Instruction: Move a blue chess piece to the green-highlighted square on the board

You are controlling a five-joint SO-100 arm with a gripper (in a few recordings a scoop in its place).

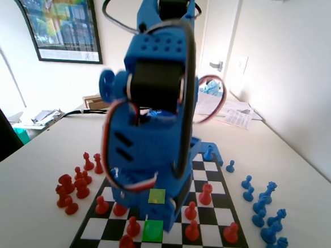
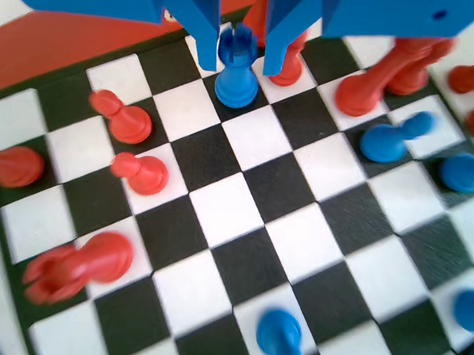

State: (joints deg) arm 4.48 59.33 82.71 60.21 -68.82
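Blue chess piece (image 2: 236, 66), a small rook-like figure with a notched crown top, stands upright between the two fingers (image 2: 199, 20) in the wrist view, its long axis vertical and its crown pointing up into the gap. Its body is glossy blue plastic, with a narrow waist and a wider round foot. The foot rests on a black square of the board (image 2: 244, 202). The gripper (image 2: 239, 57) has one finger on each side of the crown, close against it or nearly so; I cannot tell whether they press on it or only flank it. No brand, label or readable writing shows on the piece, the board or the fingers.

Just beyond the right finger in the wrist view stands a red piece (image 2: 284, 69), and further right a tall red piece (image 2: 377, 81) leans across the squares. Below and left of the fingers stand two red pawns (image 2: 125, 117) on neighbouring squares, and a blue pawn (image 2: 394, 138) stands below and right of them.

In the fixed view the blue arm (image 1: 154, 117) bends low over the board's near end and hides the piece. The green-highlighted square (image 1: 153, 231) lies just under the arm's lowest part, with the paler yellow-green square (image 1: 157, 196) two squares behind it. Captured red pieces (image 1: 73, 188) cluster on the surface (image 1: 29, 205) to the left of the board, blue ones (image 1: 267, 216) to the right. A framed poster (image 1: 59, 14) hangs on the wall behind; its print is too small to read.
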